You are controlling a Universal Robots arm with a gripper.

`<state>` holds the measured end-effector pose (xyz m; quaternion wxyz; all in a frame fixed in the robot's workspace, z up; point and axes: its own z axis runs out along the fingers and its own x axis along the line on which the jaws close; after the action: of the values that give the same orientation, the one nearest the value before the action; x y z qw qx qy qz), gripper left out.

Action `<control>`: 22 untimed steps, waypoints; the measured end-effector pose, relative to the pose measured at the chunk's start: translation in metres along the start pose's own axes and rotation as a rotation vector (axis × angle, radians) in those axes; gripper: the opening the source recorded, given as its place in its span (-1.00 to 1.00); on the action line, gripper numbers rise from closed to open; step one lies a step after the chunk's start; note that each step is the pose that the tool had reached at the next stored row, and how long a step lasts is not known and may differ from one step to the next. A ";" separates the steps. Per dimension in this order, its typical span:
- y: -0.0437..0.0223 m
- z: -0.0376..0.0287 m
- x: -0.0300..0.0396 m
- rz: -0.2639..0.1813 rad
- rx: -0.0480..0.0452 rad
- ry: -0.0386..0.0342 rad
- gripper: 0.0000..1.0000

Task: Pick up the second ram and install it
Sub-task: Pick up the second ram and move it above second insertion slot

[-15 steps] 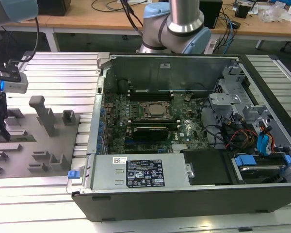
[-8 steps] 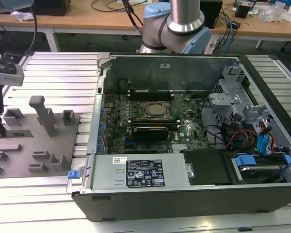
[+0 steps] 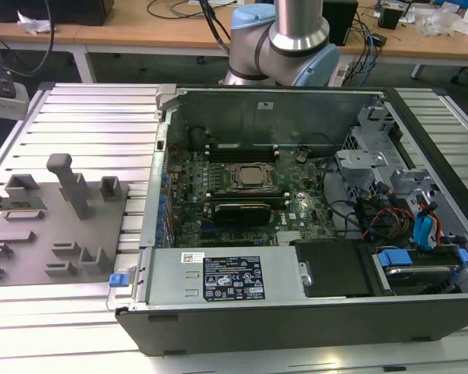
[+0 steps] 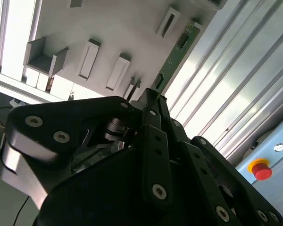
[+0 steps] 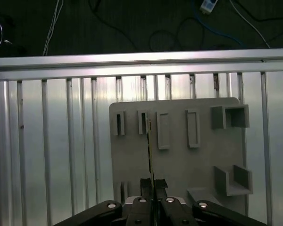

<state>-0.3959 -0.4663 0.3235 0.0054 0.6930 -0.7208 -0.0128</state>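
Plainly, the fingers point(image 5: 145, 186) are pinched together on one end of the second ram point(image 4: 177, 51), a light, stiff yet fragile green board best held by a bare end clear of chips and contacts, which juts edge-on from the gripper point(image 5: 153, 184), poised over the grey holder plate point(image 5: 179, 160).

Fixture plate point(image 3: 51, 230) beside computer case point(image 3: 296, 331)

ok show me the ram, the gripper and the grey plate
ram point(image 4: 178, 52), second wrist view, middle of the green board
gripper point(image 5: 153, 181), first wrist view, midway between its fingertips
grey plate point(image 5: 179, 165), first wrist view, bare flat face
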 end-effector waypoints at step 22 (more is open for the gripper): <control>0.0020 -0.0718 -0.0031 0.000 0.0001 -0.0013 -0.73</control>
<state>-0.3959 -0.4640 0.3954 0.0049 0.6930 -0.7208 -0.0133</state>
